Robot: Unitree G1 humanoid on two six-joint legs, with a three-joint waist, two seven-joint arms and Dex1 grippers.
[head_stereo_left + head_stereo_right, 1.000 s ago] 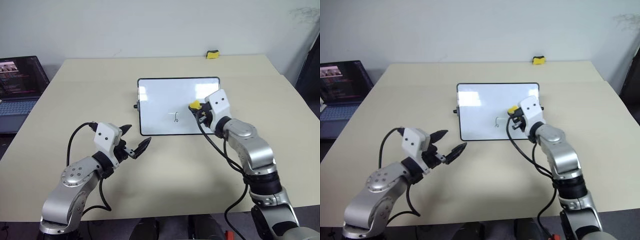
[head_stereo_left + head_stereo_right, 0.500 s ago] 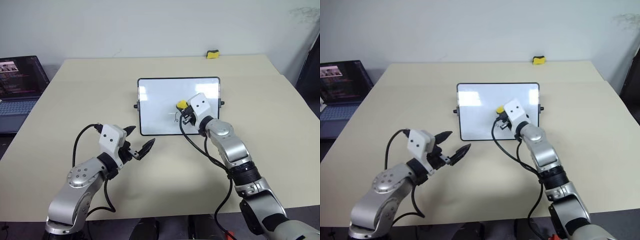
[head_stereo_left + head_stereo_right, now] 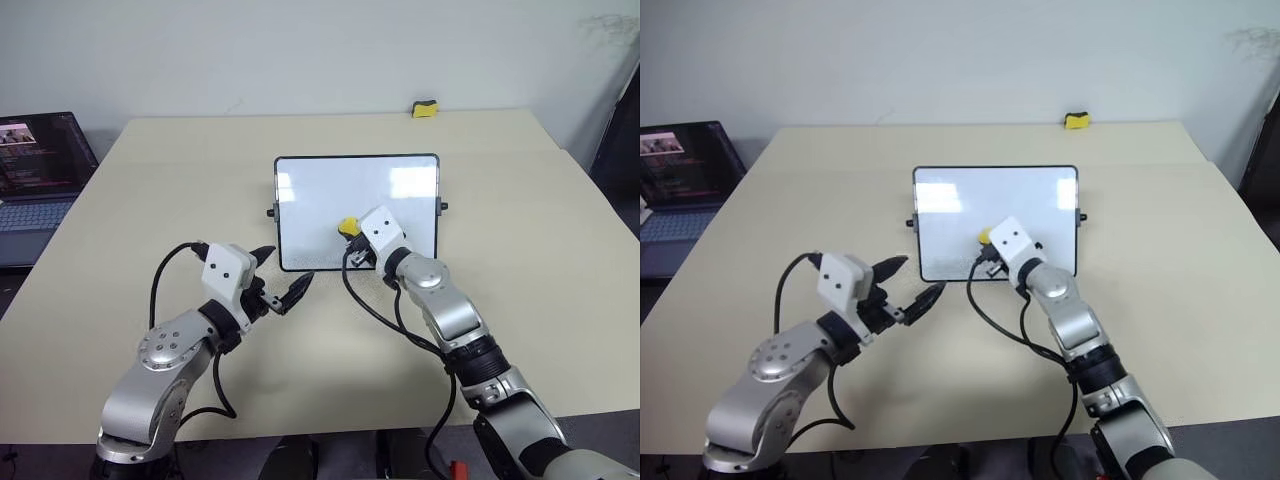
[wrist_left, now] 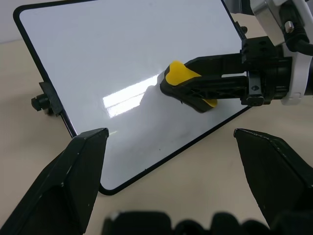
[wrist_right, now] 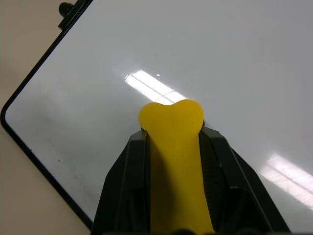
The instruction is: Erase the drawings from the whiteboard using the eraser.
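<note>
The whiteboard (image 3: 320, 190) stands tilted at the table's middle, its black frame and side knobs in sight. My right gripper (image 3: 352, 242) is shut on the yellow eraser (image 3: 347, 227) and presses it onto the board near the front edge, about mid-width. The right wrist view has the eraser (image 5: 172, 142) clamped between both black fingers (image 5: 124, 181) over the white surface. The drawings are hidden or out of view; the board around the eraser looks bare. My left gripper (image 3: 286, 268) hovers open just off the board's front left corner, holding nothing, and its wrist view looks at the eraser (image 4: 182, 78).
A second small yellow-and-black block (image 3: 426, 108) sits at the table's far edge. An open laptop (image 3: 35, 165) stands off the left side. Bare tan tabletop (image 3: 540, 220) spreads right of the board and in front of it.
My right gripper slid the eraser left and toward the board's front edge, across the spot where a small loop mark showed a second ago. The left gripper stayed nearly still and open.
</note>
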